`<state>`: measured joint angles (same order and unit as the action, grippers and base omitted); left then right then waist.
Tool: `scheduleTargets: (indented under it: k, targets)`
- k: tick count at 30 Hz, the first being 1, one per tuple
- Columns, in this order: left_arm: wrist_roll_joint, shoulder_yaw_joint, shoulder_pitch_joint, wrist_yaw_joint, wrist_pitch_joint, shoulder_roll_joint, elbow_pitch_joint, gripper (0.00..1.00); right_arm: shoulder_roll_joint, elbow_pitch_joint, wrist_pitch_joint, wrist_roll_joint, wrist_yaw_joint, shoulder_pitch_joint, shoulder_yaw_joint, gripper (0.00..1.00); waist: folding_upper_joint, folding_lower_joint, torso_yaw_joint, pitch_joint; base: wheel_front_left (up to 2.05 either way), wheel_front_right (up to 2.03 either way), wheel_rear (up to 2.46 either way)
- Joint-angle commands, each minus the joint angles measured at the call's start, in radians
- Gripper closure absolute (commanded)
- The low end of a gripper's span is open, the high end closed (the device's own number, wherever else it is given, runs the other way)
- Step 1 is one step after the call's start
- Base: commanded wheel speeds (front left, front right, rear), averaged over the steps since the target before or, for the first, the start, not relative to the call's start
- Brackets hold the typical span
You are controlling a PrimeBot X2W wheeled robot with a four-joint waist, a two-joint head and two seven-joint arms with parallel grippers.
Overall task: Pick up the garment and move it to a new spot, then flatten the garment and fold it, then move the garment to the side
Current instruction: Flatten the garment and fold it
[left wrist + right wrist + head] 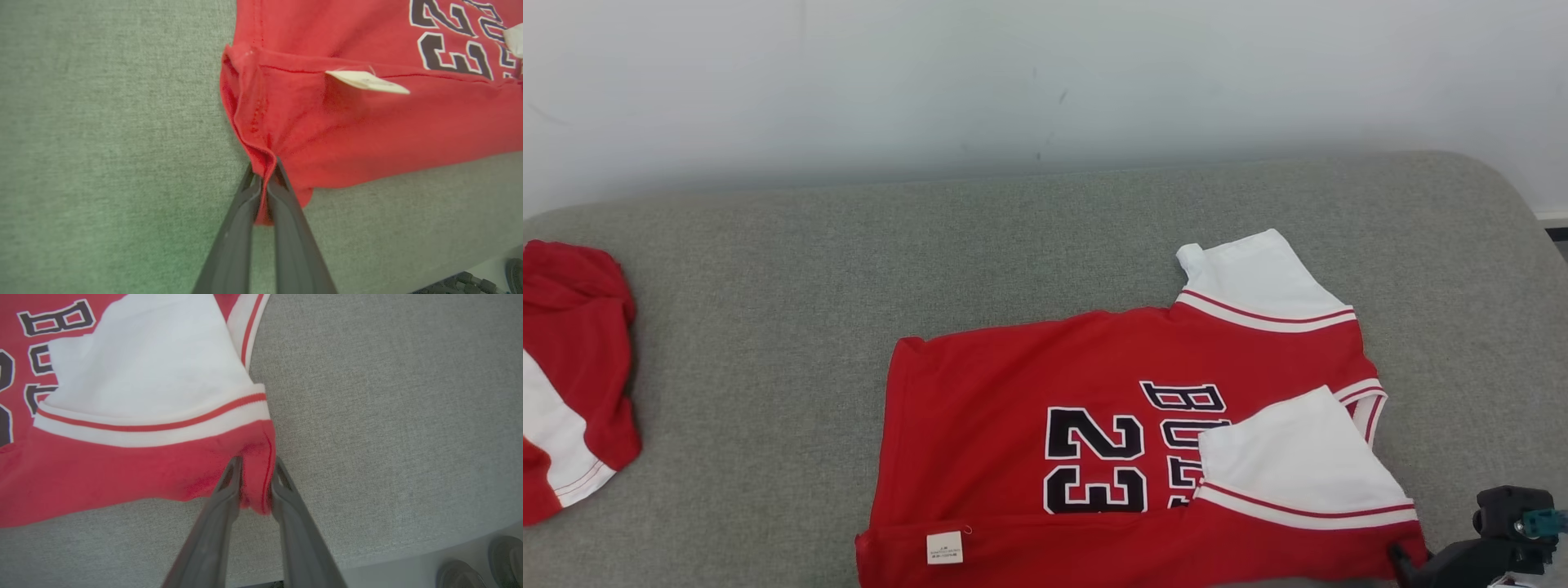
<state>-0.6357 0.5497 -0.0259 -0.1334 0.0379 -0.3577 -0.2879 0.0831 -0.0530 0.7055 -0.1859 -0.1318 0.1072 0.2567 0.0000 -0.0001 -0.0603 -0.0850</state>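
The red jersey [1013, 392] lies spread at about five o'clock on the grey padded surface [768, 327], the left pincer [263, 179] clamped on its seven-o'clock hem corner and the right pincer [255, 473] nipping its five-o'clock corner, seemingly to straighten the already folded near edge.

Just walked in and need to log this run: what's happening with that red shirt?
The robot is working on the red jersey, which lies mostly flat on the grey cushion. Its left gripper is pinched on the near corner by the label, and its right gripper on the near corner below the folded-in white sleeve. Another red and white garment sits off to the left.
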Motion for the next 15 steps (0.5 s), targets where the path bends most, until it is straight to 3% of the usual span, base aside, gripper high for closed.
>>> scheduleTargets:
  k: [1,9,15]
  targets:
    - [-0.018,0.000,0.018,-0.007,0.010,-0.004,0.011,0.00,-0.004,-0.006,0.010,-0.006,0.002,0.011,0.003,0.00,0.0000,0.0001,-0.001,0.002,0.00,0.00,0.00]
    - [-0.085,-0.074,0.036,-0.033,0.059,-0.055,0.139,0.00,0.022,-0.144,0.040,-0.039,0.002,-0.035,0.028,0.00,0.0000,0.0001,-0.001,-0.020,0.00,0.00,0.00]
    - [-0.043,-0.107,-0.119,-0.061,0.124,-0.116,0.194,0.00,0.064,-0.214,0.024,-0.014,0.002,-0.186,0.000,0.00,0.0000,0.0001,-0.004,-0.084,0.00,0.00,0.00]
